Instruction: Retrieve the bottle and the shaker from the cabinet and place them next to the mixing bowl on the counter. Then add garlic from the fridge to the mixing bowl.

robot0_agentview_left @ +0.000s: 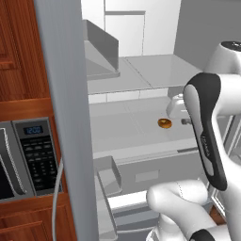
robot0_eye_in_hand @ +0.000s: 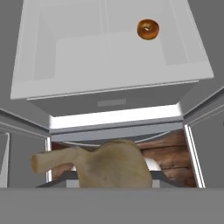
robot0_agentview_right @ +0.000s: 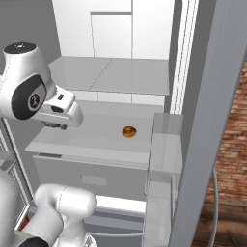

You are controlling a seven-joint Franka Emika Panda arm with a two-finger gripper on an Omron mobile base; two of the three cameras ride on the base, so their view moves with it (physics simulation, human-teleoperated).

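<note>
Two white shelves span the open fridge [robot0_agentview_right: 120,38], its pale walls closing in behind and to both sides as I steer from afar. An orange-brown ring-shaped food item [robot0_eye_in_hand: 148,29] sits alone on the lower shelf, with bare white surface all around it. The grey fridge door [robot0_agentview_left: 63,117] stands edge-on near the microwave [robot0_agentview_left: 33,155], and a brick wall [robot0_agentview_right: 231,135] shows past the far side. My claw [robot0_agentview_right: 57,126] hangs just over the shelf's front edge, well apart from the ring. Its jaws are nearly closed around the garlic [robot0_eye_in_hand: 114,164], a pale tan bulb held close under the hand camera.
</note>
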